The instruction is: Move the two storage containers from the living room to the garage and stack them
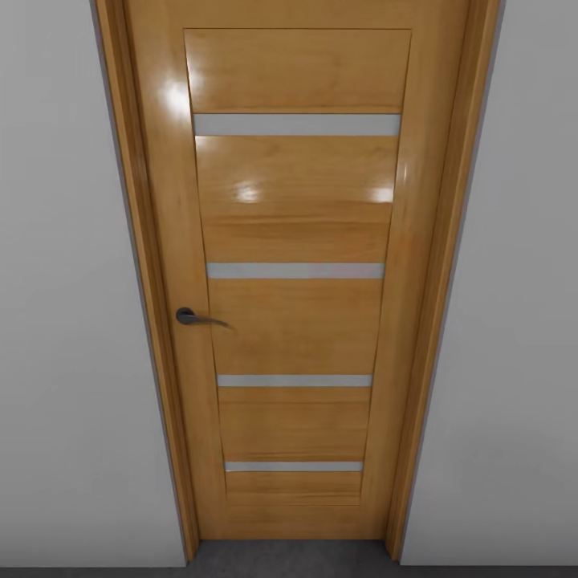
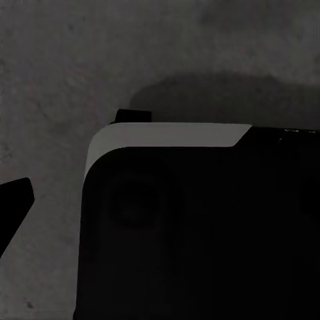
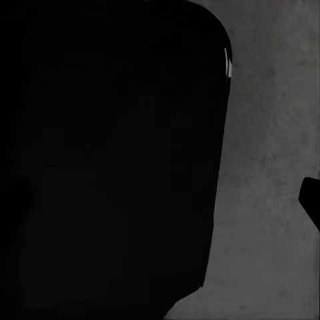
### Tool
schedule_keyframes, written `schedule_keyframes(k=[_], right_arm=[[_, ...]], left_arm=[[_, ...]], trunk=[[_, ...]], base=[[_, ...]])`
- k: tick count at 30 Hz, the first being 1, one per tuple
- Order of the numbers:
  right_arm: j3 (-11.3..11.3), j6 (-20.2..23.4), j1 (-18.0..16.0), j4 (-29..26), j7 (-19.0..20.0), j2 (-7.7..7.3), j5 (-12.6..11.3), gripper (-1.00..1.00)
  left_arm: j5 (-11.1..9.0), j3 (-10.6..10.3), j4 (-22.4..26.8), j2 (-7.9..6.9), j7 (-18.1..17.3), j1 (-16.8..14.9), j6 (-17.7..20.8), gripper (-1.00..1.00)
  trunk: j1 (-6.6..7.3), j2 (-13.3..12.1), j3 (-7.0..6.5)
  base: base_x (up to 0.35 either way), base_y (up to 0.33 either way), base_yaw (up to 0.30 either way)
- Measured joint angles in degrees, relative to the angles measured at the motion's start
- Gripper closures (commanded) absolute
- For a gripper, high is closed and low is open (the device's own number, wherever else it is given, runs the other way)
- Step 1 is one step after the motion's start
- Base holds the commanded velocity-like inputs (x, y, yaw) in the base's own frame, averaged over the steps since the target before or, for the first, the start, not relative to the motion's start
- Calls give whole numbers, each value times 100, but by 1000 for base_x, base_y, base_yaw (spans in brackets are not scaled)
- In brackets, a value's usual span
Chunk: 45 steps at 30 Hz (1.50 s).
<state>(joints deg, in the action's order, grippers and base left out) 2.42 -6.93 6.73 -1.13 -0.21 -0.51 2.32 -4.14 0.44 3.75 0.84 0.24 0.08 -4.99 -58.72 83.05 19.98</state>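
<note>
The two storage containers are out of view. I face a closed wooden door (image 1: 293, 281) set in a pale grey wall (image 1: 64, 321), so this looks like the garage. Dark grey concrete floor (image 1: 289, 555) runs along the door's foot. In the left wrist view, my left gripper (image 2: 160, 203) hangs over the mottled floor (image 2: 60, 73), with one dark fingertip (image 2: 15, 199) at the picture's edge and nothing held. In the right wrist view, my right gripper (image 3: 160, 200) shows one fingertip (image 3: 311, 199) far out at the edge, over the floor (image 3: 273, 133), also empty.
The door has a dark lever handle (image 1: 193, 317) on its left side and several pale horizontal strips. Its wooden frame (image 1: 148, 321) stands close in front. The robot's own black body (image 2: 200, 233) (image 3: 107, 160) covers much of both wrist views.
</note>
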Motion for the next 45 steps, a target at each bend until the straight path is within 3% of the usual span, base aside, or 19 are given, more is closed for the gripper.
schedule_keyframes(k=[12,17,18,19,20,21,23,26,29,32,35,39,45], right_arm=[[400,381,-217,-387,49,26,361,-100],[591,544,-381,-552,43,184,372,-100],[730,2301,-476,-1425,37,379,360,-100],[731,2521,-858,-2689,32,437,371,-100],[740,2537,-1793,-3243,27,476,391,-100],[742,2549,-2449,-3079,22,558,413,-100],[738,2552,-2448,-2810,18,709,462,-100],[739,2531,-2748,-2614,14,881,568,-100],[739,2453,-3007,-2499,-10,1051,822,-100],[738,2347,-3221,-2492,-24,1051,1130,-100],[729,2277,-3700,-2458,-32,1051,1342,-100],[727,2260,-4002,-2478,-27,1051,1376,-100],[720,2329,-4735,-2507,8,1051,1383,-100]], left_arm=[[0,0,0,1,0,-3,1,-100],[0,0,0,2,0,-2,0,-100],[0,1,1,2,0,-1,1,-100],[0,1,-1,2,0,-1,-1,-100],[0,-1,-3,2,0,-3,-1,-100],[0,-1,-3,2,0,-4,-1,-100],[0,0,0,2,0,-2,-1,-100],[0,0,0,2,0,-1,-1,-100],[0,0,3,2,0,0,-1,-100],[0,0,4,2,0,0,-1,-100],[0,-1,3,2,0,0,-1,-100],[0,0,5,1,0,-1,0,-100],[0,0,6,1,0,0,-1,-100]], trunk=[[0,0,0],[0,0,0],[0,0,1],[0,-1,0],[0,-1,-3],[0,-1,-3],[0,-1,-1],[0,-1,-2],[0,-1,-2],[0,-1,-2],[0,-1,-3],[0,-1,-2],[0,-1,-2]], base=[[0,0,0],[0,0,0],[0,0,0],[0,0,0],[0,0,0],[0,0,0],[0,0,0],[0,0,0],[0,0,0],[0,0,0],[0,0,0],[0,0,0],[0,0,0]])
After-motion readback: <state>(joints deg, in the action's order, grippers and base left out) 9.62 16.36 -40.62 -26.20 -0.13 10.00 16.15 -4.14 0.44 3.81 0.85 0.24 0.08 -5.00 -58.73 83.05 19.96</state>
